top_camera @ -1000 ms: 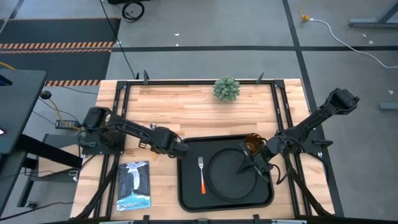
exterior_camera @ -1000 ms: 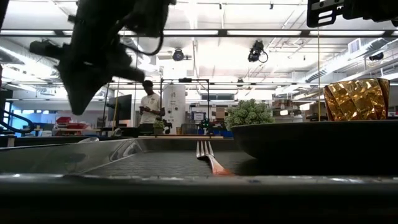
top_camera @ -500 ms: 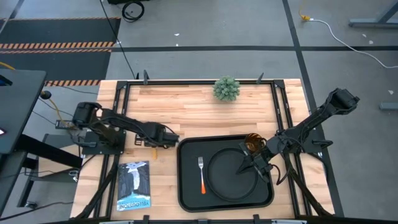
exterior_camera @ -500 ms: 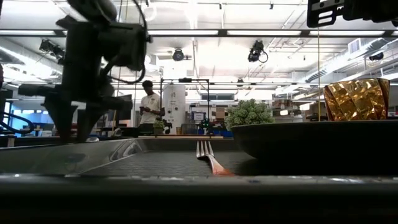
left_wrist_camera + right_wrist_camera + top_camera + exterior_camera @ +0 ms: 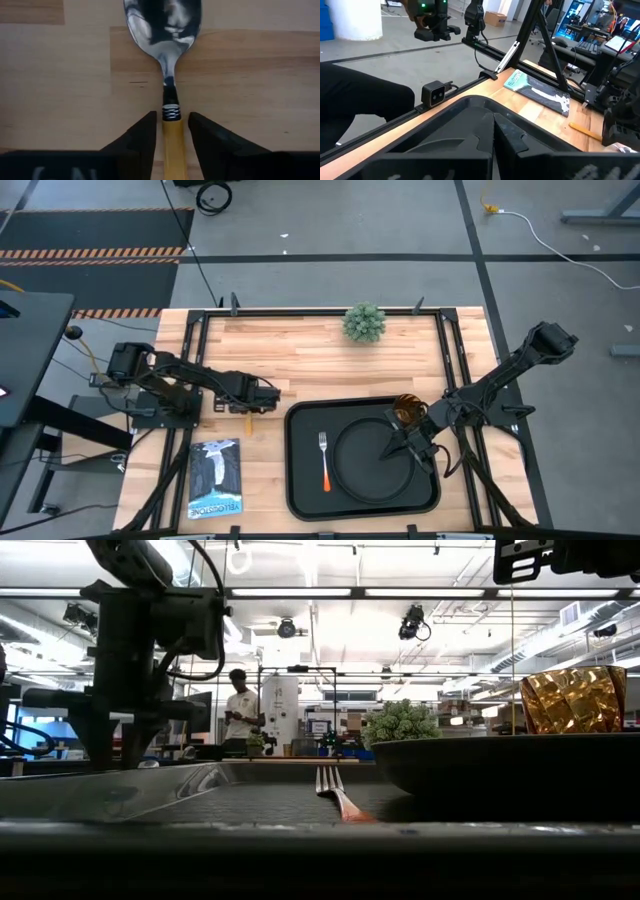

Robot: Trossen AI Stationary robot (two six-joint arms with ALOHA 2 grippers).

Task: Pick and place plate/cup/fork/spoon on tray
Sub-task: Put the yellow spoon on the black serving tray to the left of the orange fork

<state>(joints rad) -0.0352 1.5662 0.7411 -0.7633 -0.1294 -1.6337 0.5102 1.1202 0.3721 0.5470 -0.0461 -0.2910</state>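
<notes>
The spoon (image 5: 167,60) lies flat on the wooden table left of the tray (image 5: 300,492), silver bowl away from my left gripper. My left gripper (image 5: 172,135) (image 5: 264,396) is open and points down. Its fingers stand on either side of the top of the yellow handle (image 5: 173,145), with narrow gaps showing. On the tray are the black plate (image 5: 365,470), the fork (image 5: 324,461) to its left and the amber cup (image 5: 407,408) at its far right. My right gripper (image 5: 392,450) is shut over the plate's right half. My right gripper holds its shut fingers (image 5: 493,131) nearly level, well above the plate's right half (image 5: 400,465), reaching in from the right.
A small potted plant (image 5: 364,322) stands at the table's far edge. A booklet (image 5: 215,478) lies near the front left. Black frame rails (image 5: 196,370) run along the table's sides. A person (image 5: 240,705) stands in the room far behind.
My left gripper has moved from the tray's left edge toward the table's left and slightly far, swung from tilted to pointing down, and lowered over the spoon. In the low view its fingertips, together before, now stand apart.
</notes>
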